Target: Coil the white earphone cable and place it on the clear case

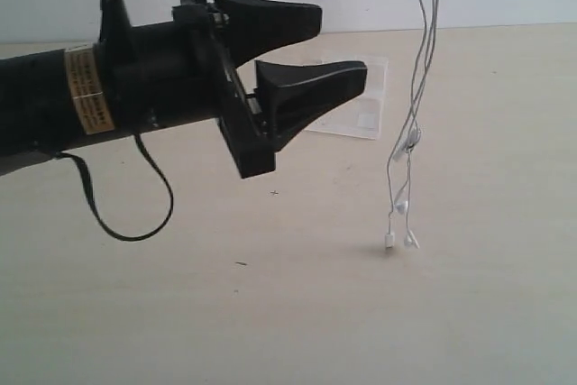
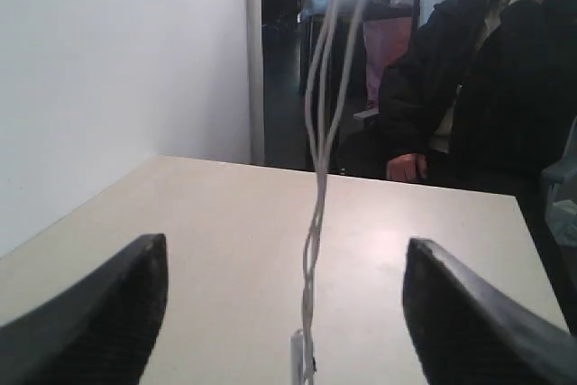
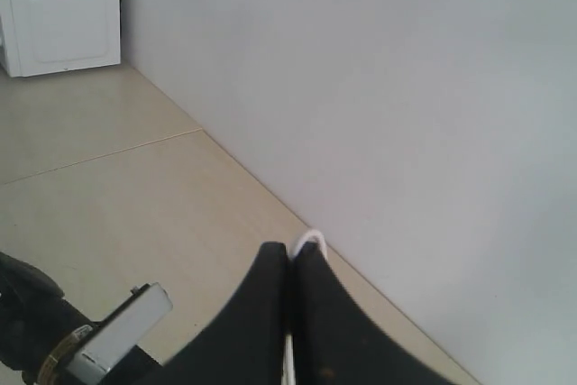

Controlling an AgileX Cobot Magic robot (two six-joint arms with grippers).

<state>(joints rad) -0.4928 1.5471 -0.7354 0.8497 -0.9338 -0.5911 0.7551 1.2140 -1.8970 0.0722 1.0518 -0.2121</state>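
The white earphone cable (image 1: pixel 422 51) hangs in several strands from above the exterior view. Its earbuds (image 1: pixel 411 241) and plug dangle just above the table. My left gripper (image 1: pixel 343 42) is open and empty, level with the hanging strands and to their left, apart from them. In the left wrist view the cable (image 2: pixel 315 214) hangs ahead, between the wide-apart fingers (image 2: pixel 108 313). My right gripper (image 3: pixel 297 250) is shut on the cable, a small white loop (image 3: pixel 309 239) showing at its tips. The clear case (image 1: pixel 370 114) lies flat on the table behind the left gripper, partly hidden.
A black cable loop (image 1: pixel 135 214) droops from the left arm. A white box (image 3: pixel 59 11) stands by the wall. A seated person (image 2: pixel 487 87) is beyond the table's far edge. The light wooden table (image 1: pixel 270 313) is bare in front.
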